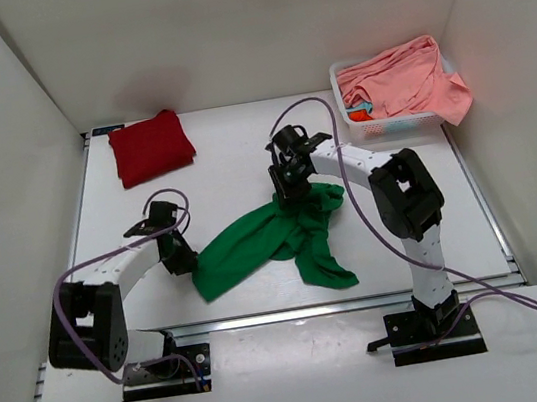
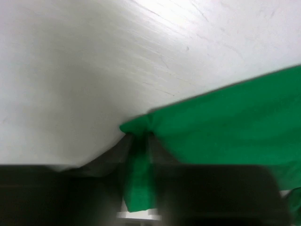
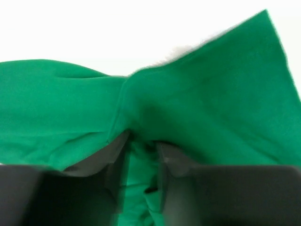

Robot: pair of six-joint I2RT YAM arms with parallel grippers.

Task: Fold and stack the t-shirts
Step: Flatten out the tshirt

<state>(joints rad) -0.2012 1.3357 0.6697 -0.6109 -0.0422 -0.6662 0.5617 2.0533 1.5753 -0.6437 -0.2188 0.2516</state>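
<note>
Top external view shows the green t-shirt (image 1: 275,245) lying crumpled on the surface (image 1: 232,156), toward the middle of its near edge. The left pincer (image 1: 178,260) grips the shirt's left corner, with a bunch of cloth pinched between its fingers. The right pincer (image 1: 292,189) is closed on a raised fold at the shirt's far side. The dark red t-shirt (image 1: 150,146) lies folded near the far left corner. The salmon pink t-shirt (image 1: 402,80) is heaped over the white basket (image 1: 394,126) at the far right corner.
</note>
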